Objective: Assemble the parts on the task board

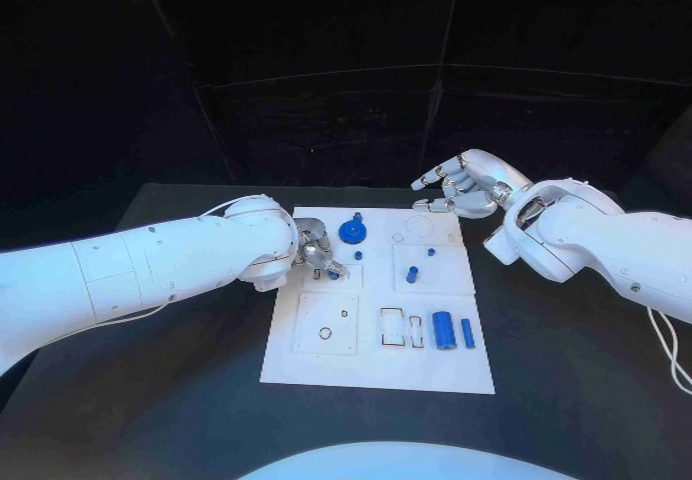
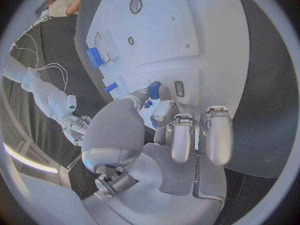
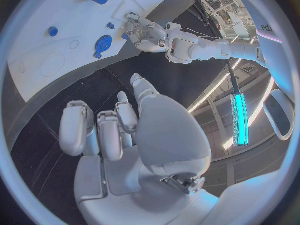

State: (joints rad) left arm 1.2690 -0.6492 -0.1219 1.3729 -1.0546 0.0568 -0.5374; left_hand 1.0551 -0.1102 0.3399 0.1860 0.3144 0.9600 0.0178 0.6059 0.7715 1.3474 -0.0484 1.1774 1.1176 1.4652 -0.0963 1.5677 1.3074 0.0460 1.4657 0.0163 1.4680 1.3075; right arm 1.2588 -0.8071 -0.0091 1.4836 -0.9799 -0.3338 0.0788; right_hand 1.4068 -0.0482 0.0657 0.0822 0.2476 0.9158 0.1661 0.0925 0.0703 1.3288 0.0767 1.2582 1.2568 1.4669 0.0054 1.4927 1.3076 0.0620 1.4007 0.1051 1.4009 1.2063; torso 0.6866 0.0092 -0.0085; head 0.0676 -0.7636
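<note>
- Fingers of my left hand [image 1: 312, 252] sit at the left-centre of the frame over the task board [image 1: 325, 365], pinched around a small blue part [image 2: 154, 89].
- Just right of them, a blue gear [image 1: 355, 234] stands near the board's upper edge, with two small blue pegs [image 1: 411, 273] further right.
- Lower right on the board lie two blue cylinders [image 1: 444, 330], side by side.
- At upper right, my right hand [image 1: 464, 185] hovers over the black bench [image 1: 577, 400], fingers loosely apart, holding nothing.

White task board [image 1: 378, 372]; blue parts [image 1: 443, 330]; black table [image 1: 577, 390]; silver left hand [image 1: 316, 250].
</note>
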